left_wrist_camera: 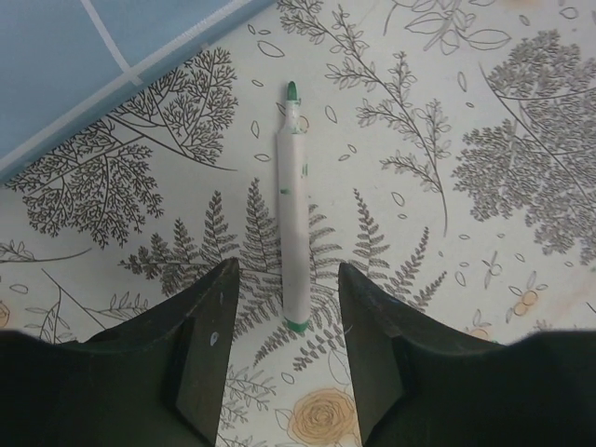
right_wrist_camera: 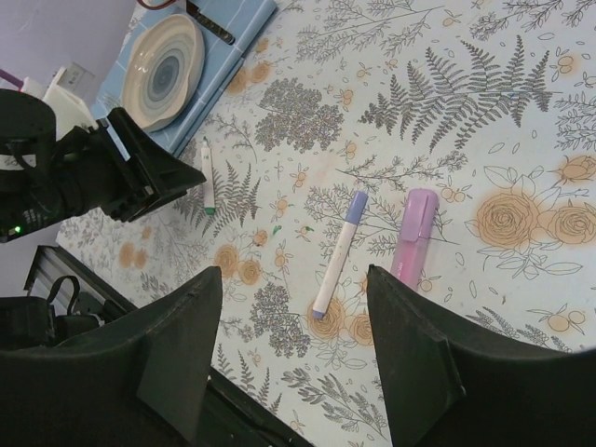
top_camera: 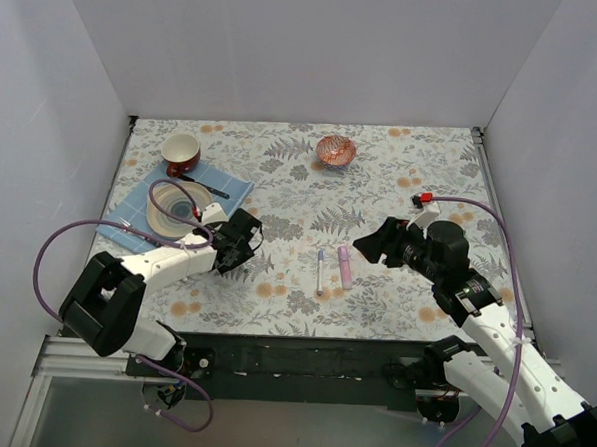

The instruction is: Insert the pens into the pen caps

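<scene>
- The left gripper [left_wrist_camera: 287, 270] sits low, just off the corner of the blue cloth [left_wrist_camera: 56, 65]. Its jaws are apart and straddle the back end of the green pen [left_wrist_camera: 291, 205] with a gap on both sides, so nothing is gripped yet.
- My guess is it's lined up on the tail end so the bare green tip stays free to go into a cap.
- The green pen lies flat on the table, uncapped tip pointing away from the gripper.
- The right gripper [right_wrist_camera: 293, 275] is wide open and empty, well away from the cloth.
- The purple-capped pen [right_wrist_camera: 338, 251] and pink marker [right_wrist_camera: 414, 237] lie side by side, farther from the cloth than the green pen. Both look capped to me.
- There's a small green bit [right_wrist_camera: 277, 230] between the green pen and the purple one. It might be the cap, but it's too tiny to tell.
</scene>
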Available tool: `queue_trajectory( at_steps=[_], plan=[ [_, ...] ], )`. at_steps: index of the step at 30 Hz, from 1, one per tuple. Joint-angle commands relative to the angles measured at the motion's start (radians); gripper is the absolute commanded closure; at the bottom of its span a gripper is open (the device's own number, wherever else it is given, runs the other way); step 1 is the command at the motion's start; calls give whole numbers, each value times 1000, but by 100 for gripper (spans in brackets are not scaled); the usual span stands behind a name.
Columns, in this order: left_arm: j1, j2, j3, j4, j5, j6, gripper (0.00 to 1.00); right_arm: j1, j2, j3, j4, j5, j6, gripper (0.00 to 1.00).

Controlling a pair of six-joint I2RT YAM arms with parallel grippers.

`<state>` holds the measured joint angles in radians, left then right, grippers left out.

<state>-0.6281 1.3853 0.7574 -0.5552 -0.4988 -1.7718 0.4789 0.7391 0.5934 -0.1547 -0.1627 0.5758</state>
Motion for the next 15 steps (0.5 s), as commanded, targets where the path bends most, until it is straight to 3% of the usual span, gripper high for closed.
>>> queue_trajectory(
  at_steps=[1, 7, 12, 15],
  plan=[
    [56, 30, -27, 75, 65, 83, 58, -2, -10, 20, 50, -23, -14, 31],
    [61, 54, -23, 120, 112, 121, 71, -2, -14, 29, 53, -26, -22, 30],
    [62, 98, -47, 120, 146, 110, 91, -2, 2, 31, 70, -43, -24, 31],
    [61, 121, -69, 123, 189, 109, 96, -2, 16, 34, 78, -61, -30, 31]
  ],
)
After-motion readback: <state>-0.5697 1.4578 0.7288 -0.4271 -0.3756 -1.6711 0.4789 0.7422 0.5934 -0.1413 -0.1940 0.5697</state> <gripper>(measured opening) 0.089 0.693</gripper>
